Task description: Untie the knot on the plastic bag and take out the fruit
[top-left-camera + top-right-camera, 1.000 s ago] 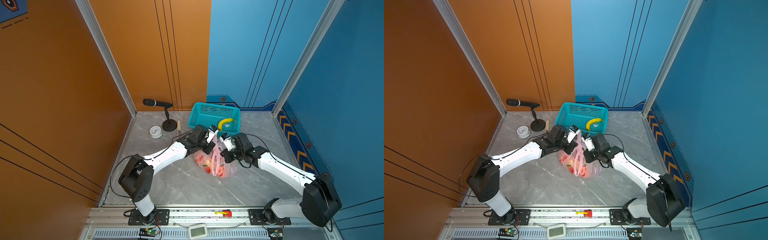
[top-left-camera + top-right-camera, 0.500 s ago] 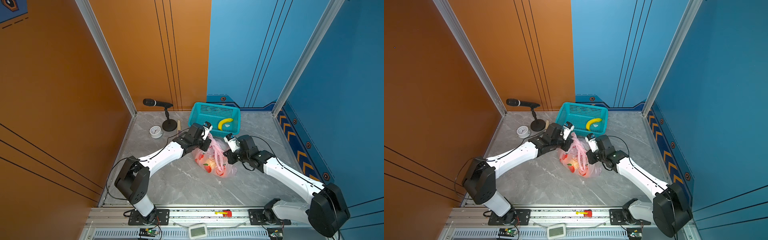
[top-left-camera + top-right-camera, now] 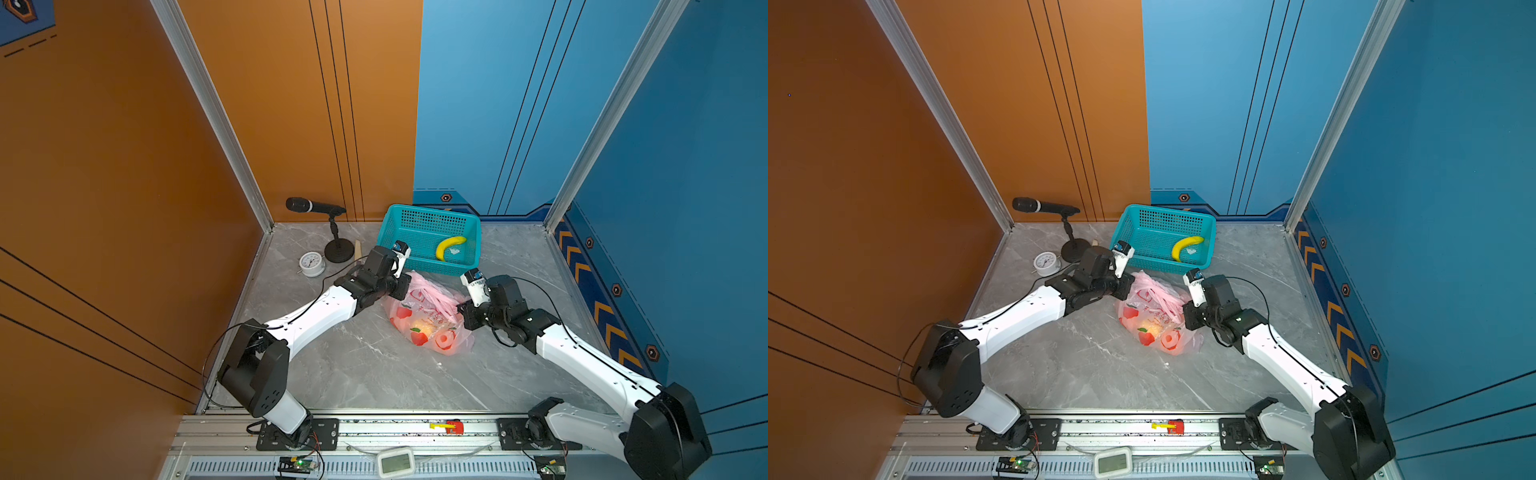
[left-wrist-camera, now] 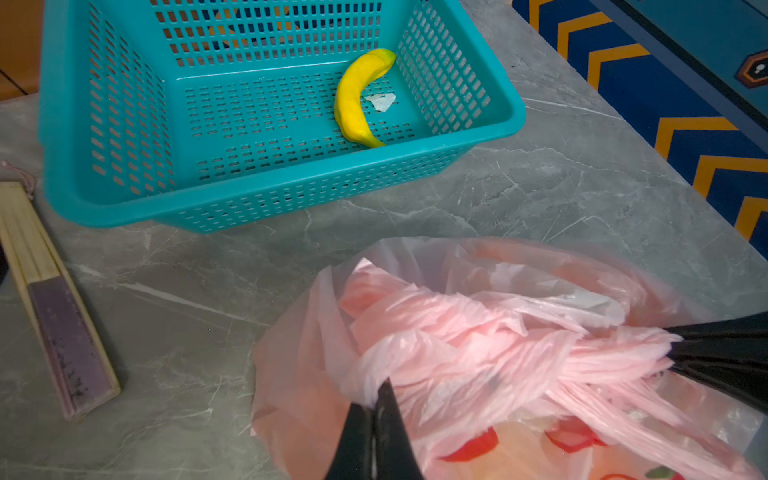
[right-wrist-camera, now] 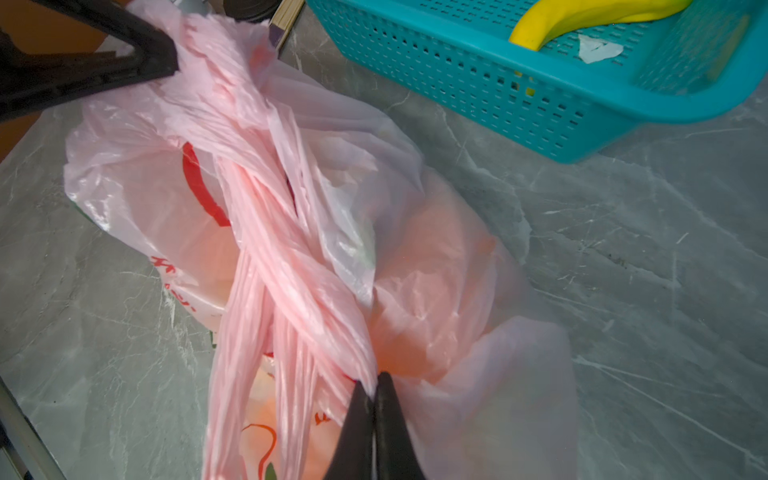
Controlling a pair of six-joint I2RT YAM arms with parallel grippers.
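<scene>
Left wrist view shows your left end effector clenched on a fold of pink handle at the far left lip of the plastic bag. The right wrist view shows your right end effector pinched shut on the strands at the bag's near right side. Between them the handles cross in a twist, the knot. I judge the two grips sit on opposite ends so that pulling apart draws the crossing open rather than tightening it. It looks loose, though the crumpled film hides whether a full turn remains. The fruit is inside, an orange glow through the film. The bag rests on the table just near of the teal basket, which holds a banana. Your left arm has little room on the far side: the basket rim is close by, with a folded fan to its left. Open table lies near and to the right, so take your pull that way
</scene>
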